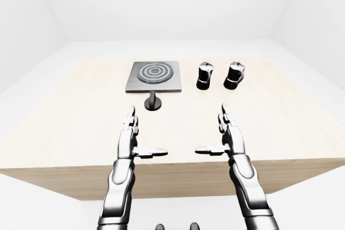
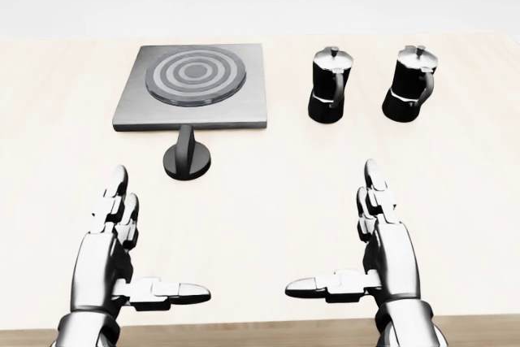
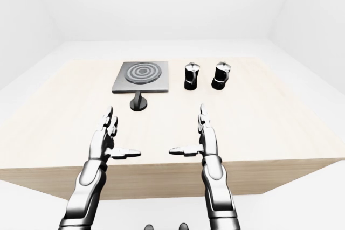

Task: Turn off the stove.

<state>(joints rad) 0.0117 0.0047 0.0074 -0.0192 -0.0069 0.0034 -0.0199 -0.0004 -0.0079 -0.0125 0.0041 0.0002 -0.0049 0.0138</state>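
Note:
A grey square stove (image 2: 130, 103) with a ringed burner (image 2: 195, 73) lies on the pale wooden table (image 2: 268, 193), upper left in the head view. Its black round knob (image 2: 188, 157) with an upright handle stands just below the stove's lower edge. My left hand (image 2: 134, 249) hovers open below and left of the knob, fingers straight, thumb pointing right. My right hand (image 2: 357, 245) is open too, lower right, thumb pointing left. Neither hand touches anything.
Two black and silver moka pots (image 2: 329, 85) (image 2: 409, 84) stand side by side to the right of the stove. The table's near edge (image 1: 178, 168) runs under my forearms. White floor and walls surround the table.

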